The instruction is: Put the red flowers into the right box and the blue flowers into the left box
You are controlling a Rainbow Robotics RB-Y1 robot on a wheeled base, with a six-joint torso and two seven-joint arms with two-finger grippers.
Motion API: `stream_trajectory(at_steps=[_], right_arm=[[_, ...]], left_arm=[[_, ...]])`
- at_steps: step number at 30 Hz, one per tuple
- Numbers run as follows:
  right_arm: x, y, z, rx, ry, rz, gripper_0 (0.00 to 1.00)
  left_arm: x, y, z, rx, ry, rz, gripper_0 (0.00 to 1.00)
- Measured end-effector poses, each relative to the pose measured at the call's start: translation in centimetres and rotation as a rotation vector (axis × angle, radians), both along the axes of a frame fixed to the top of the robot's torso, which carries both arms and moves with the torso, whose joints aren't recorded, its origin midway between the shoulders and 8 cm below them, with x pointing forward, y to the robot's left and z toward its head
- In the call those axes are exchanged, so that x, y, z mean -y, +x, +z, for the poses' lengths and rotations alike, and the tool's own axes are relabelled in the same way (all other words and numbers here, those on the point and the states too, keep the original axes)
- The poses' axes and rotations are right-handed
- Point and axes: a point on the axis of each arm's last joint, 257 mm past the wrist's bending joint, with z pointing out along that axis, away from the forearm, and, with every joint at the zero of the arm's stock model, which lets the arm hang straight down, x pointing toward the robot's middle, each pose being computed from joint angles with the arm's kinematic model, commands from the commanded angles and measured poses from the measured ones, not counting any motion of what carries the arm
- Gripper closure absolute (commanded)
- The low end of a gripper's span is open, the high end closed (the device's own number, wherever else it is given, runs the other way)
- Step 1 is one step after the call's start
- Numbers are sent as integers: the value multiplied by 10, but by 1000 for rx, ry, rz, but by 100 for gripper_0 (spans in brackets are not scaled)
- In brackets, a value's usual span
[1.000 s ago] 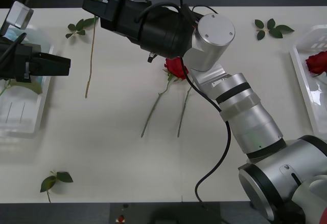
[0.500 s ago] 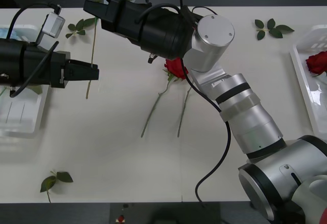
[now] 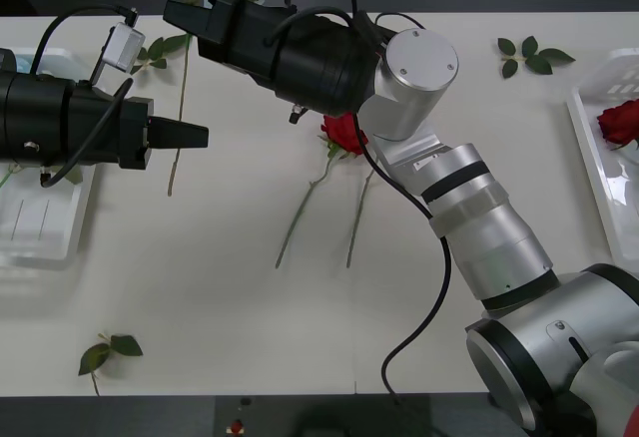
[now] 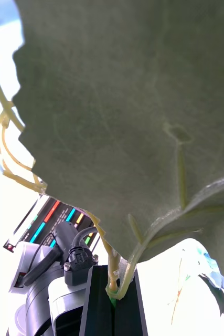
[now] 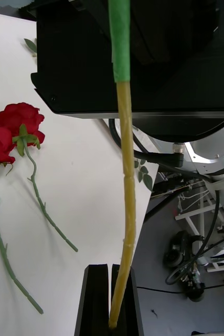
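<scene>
1. Black jaws of your left gripper (image 3: 195, 136) are pressed together on the bottom end of a long yellowish stem (image 5: 125, 199), pinching it above the table (image 3: 200, 287).
2. Your right gripper (image 3: 180, 13) reaches across to the table's far left part; its black jaws are shut on the same flower higher up, just under a large green leaf (image 4: 127, 105). This looks like one of the blue flowers, though its bloom is hidden.
3. Two red flowers (image 3: 344, 133) lie loose mid-table, stems pointing toward you; another red bloom (image 3: 619, 123) sits in the right box (image 3: 589, 108).
4. The left box (image 3: 40, 227) lies at the table's left edge, under your left arm.
5. No readable writing shows on anything.
6. Since a second ago your left gripper has moved out from over the left box to the stem's end; your right arm has kept its place.
</scene>
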Motion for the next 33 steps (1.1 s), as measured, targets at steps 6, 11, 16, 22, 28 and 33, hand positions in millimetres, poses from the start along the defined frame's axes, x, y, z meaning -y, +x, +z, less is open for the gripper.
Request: stream_trajectory(at_steps=[6, 11, 16, 22, 28, 33], right_arm=[[0, 0, 0, 5, -2, -1, 100], [0, 0, 0, 24, -7, -6, 37], [-1, -2, -1, 25, -10, 2, 15], [-2, -5, -2, 27, -14, 13, 6], [-3, -8, -3, 30, -20, 28, 0], [-2, -9, -2, 31, -20, 31, 0]], left_arm=[[0, 0, 0, 0, 0, 0, 100], [0, 0, 0, 0, 0, 0, 100], [0, 0, 0, 0, -1, 0, 100], [-1, 0, 1, 2, -2, 2, 100], [-10, 6, 11, 22, -17, 28, 100], [-29, 12, 20, 46, 0, 65, 100]])
